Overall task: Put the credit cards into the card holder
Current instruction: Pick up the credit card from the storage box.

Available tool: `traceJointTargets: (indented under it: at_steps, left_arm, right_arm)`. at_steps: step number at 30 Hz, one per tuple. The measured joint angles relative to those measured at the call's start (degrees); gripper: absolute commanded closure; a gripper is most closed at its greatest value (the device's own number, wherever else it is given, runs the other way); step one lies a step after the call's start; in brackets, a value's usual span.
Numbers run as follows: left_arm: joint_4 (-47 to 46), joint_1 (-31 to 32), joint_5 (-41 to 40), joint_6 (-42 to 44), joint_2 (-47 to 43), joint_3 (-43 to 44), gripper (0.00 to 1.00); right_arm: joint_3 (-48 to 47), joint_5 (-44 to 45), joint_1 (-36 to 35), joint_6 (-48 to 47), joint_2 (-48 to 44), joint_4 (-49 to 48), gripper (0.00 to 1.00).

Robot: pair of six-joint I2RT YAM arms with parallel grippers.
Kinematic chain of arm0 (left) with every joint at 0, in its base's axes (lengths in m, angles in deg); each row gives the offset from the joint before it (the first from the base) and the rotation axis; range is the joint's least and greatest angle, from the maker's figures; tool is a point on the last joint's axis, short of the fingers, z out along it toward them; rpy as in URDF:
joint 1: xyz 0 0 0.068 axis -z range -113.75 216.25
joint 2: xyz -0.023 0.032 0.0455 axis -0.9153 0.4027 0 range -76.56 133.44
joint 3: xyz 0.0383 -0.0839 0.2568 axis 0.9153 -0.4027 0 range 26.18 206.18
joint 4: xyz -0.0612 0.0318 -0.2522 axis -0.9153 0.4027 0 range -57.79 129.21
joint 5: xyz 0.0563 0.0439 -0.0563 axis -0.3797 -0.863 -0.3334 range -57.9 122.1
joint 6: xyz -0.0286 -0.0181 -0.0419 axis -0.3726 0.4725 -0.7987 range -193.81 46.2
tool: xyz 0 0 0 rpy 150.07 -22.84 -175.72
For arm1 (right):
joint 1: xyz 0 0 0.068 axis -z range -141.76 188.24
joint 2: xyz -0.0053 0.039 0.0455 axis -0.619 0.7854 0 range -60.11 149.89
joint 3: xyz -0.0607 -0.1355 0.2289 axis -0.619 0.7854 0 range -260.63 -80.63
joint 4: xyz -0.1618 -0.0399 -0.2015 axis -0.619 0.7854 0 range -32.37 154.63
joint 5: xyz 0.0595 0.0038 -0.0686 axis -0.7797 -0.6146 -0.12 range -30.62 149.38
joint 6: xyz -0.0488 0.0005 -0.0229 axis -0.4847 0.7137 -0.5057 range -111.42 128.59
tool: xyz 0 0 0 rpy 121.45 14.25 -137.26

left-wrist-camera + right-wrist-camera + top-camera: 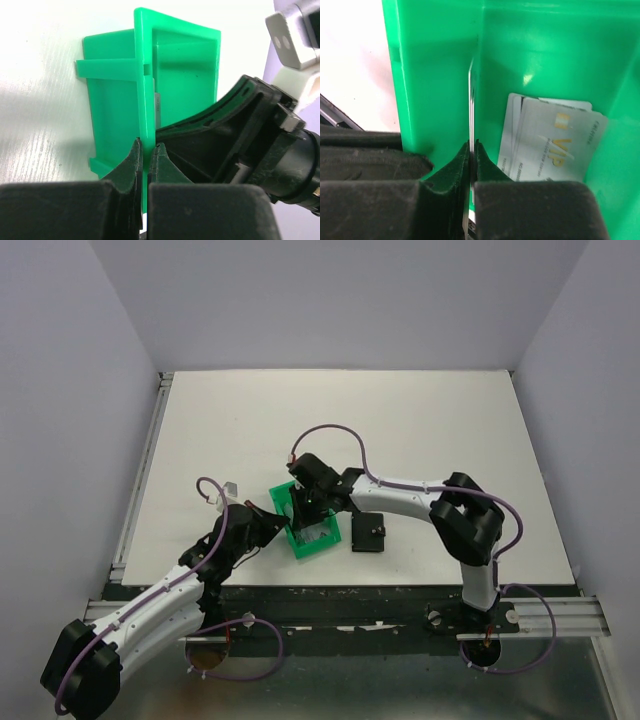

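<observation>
A green plastic bin (318, 545) stands near the table's front, and the credit cards are inside it. My left gripper (147, 145) is shut on the bin's upright wall (142, 75), one finger on each side. My right gripper (472, 144) reaches down into the bin and is shut on one credit card (471, 95), held edge-on and upright against the inner wall. A few more silvery-grey cards (555, 142) lie overlapped on the bin's floor, the top one marked VIP. The black card holder (368, 533) lies folded on the table just right of the bin.
The right arm's black wrist (240, 145) fills the bin's right side in the left wrist view. The white table (400, 430) is walled on the left, back and right. A metal rail (540, 615) runs along the near edge by the arm bases.
</observation>
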Motion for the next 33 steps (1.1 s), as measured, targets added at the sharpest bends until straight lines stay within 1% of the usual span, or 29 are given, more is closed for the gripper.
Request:
traceJointTargets:
  at_steps: [3, 5, 6, 7, 11, 14, 16, 17, 19, 22, 24, 26, 28, 33]
  left_arm:
    - [-0.2, 0.0, 0.0, 0.9, 0.0, 0.0, 1.0]
    - [-0.1, -0.3, 0.1, 1.8, 0.6, 0.4, 0.96]
    - [0.1, -0.5, 0.2, 2.8, 1.2, 0.9, 0.93]
    - [0.2, -0.7, 0.5, 3.6, 1.8, 1.6, 0.92]
    - [0.7, -2.0, 1.7, 7.5, 5.6, 4.7, 0.87]
    - [0.7, -4.1, 3.2, 11.7, 9.8, 7.6, 0.84]
    - [0.7, -5.5, 4.0, 14.3, 12.4, 9.2, 0.75]
    - [0.7, -6.2, 4.4, 15.3, 13.3, 9.8, 0.63]
    - [0.7, -7.6, 5.0, 17.4, 15.4, 11.0, 0.54]
    - [0.8, -9.6, 6.5, 20.7, 18.1, 12.7, 0.38]
    - [1.2, -10.3, 7.4, 22.1, 18.7, 13.1, 0.31]
    - [1.7, -10.4, 8.1, 23.1, 18.5, 13.3, 0.26]
    - [2.4, -10.4, 8.7, 23.8, 18.0, 13.6, 0.24]
    - [5.9, -10.4, 9.1, 25.6, 12.9, 15.0, 0.21]
  right_arm:
    - [2.3, 2.5, 0.0, 0.9, -3.1, 0.0, 0.96]
    - [3.7, 4.6, -0.1, 1.3, -6.0, 0.0, 0.97]
    - [4.3, 6.0, -0.1, 1.6, -7.9, 0.0, 0.97]
    - [4.6, 7.1, -0.1, 1.7, -9.5, 0.0, 0.98]
    - [6.8, 10.7, 0.0, 2.4, -15.6, -0.7, 0.98]
    - [8.5, 11.8, 0.4, 2.7, -18.3, -1.1, 0.98]
    - [9.6, 12.1, 0.8, 2.8, -19.1, -1.6, 0.98]
    - [10.3, 12.1, 0.9, 2.8, -19.4, -1.9, 0.98]
    - [11.8, 12.1, 1.4, 2.8, -20.2, -2.1, 0.98]
    - [14.2, 11.7, 2.3, 2.8, -22.0, -2.5, 0.98]
    - [15.7, 11.2, 2.9, 2.8, -23.5, -3.4, 0.98]
    - [17.1, 9.7, 3.6, 2.7, -25.0, -4.5, 0.98]
    - [18.2, 7.5, 4.5, 2.6, -26.3, -5.9, 0.98]
    - [22.1, -0.3, 6.8, 2.6, -28.8, -12.2, 0.99]
